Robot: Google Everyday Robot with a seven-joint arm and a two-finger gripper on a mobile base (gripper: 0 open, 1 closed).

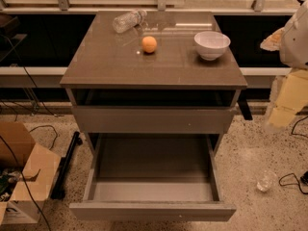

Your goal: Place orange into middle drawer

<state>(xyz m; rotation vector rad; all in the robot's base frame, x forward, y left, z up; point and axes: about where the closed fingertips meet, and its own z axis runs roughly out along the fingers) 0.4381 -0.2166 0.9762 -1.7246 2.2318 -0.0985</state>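
The orange (149,44) sits on the brown cabinet top (110,61), near the back middle, between a bottle and a bowl. The middle drawer (153,211) is pulled far out below; its flat grey floor (154,158) holds nothing. The upper drawer (154,120) is open a little, with a dark gap above its front. My gripper (287,100) hangs at the right edge of the view, beside the cabinet's right side, below the white arm (296,35). It is well apart from the orange and holds nothing that I can see.
A clear plastic bottle (129,20) lies on its side at the back of the top. A white bowl (211,44) stands at the right. A cardboard box (21,177) and a black bar (67,165) lie on the floor at left. A clear object (265,181) and cables lie at right.
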